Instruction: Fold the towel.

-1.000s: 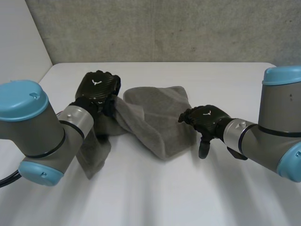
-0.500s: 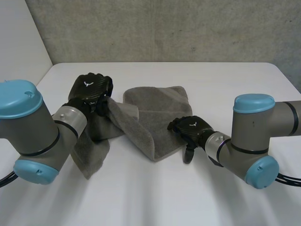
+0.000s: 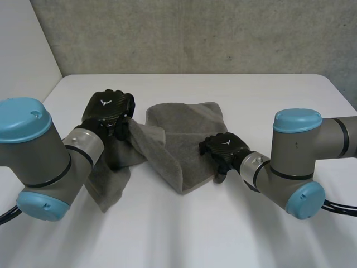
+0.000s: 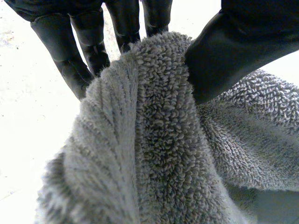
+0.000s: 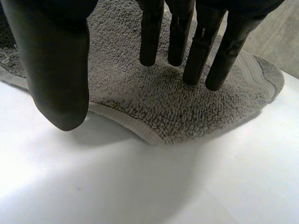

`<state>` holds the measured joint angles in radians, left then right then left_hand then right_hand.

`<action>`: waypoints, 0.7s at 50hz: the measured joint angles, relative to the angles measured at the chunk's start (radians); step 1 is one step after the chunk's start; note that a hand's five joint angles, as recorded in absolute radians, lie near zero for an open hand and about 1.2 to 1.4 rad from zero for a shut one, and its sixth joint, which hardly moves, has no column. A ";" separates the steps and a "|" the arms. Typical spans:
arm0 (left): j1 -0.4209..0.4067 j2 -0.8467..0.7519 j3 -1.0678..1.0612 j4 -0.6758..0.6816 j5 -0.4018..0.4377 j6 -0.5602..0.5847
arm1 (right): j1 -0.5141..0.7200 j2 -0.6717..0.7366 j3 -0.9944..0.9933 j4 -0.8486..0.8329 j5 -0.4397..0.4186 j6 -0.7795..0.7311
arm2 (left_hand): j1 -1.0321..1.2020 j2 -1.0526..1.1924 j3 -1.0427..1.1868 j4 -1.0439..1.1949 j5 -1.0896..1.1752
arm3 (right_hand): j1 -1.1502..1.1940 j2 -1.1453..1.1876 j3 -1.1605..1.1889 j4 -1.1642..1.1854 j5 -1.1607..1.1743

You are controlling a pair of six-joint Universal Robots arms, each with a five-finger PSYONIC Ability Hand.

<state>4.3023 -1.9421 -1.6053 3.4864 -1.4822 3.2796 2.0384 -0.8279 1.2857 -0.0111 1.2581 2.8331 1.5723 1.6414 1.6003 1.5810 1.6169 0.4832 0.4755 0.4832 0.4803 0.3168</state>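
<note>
- The towel (image 3: 187,139) lies rumpled in the middle of the white table (image 3: 184,229). Its left part is raised off the surface, and a strip hangs down beside the left arm.
- A bunched fold at the towel's left edge is pinched by the left hand (image 3: 110,107). In the left wrist view the pile is squeezed between thumb and fingers.
- The right hand (image 3: 222,146) is set over the towel's near right edge with straight fingers (image 5: 196,51), and nothing is grasped. The tips seem to rest on the pile, though contact cannot be confirmed. The thumb hangs above bare table just off the cloth.
- The step in hand is judged to be 1 fold, the lifted left part carried across onto the right part.
- The right side should be pressed flat so that the cloth is not dragged along.
- The hanging strip should be raised clear of the table before it is carried over.
- The pinch should be released only once the 2 edges are matched.
</note>
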 measured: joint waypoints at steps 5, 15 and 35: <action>-0.004 -0.002 0.000 0.000 0.000 -0.001 | 0.000 0.015 -0.016 -0.003 0.000 -0.007 | 0.000 0.000 0.000 0.000 0.000 | 0.051 0.053 0.048 0.049 0.046; -0.006 -0.006 -0.001 0.001 0.000 -0.002 | 0.000 0.049 -0.046 -0.015 0.004 -0.017 | 0.000 0.000 0.000 0.000 0.000 | 0.092 0.093 0.089 0.089 0.086; -0.007 -0.007 0.002 0.007 0.002 -0.005 | 0.000 0.078 -0.082 -0.026 0.038 -0.064 | 0.000 0.000 0.000 0.000 0.000 | 0.357 0.359 0.355 0.360 0.319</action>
<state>4.2956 -1.9490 -1.6030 3.4931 -1.4802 3.2750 2.0382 -0.7498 1.2036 -0.0375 1.2958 2.7695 1.5723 1.6412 1.6003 1.5811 1.6169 0.8404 0.8349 0.8384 0.8407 0.6361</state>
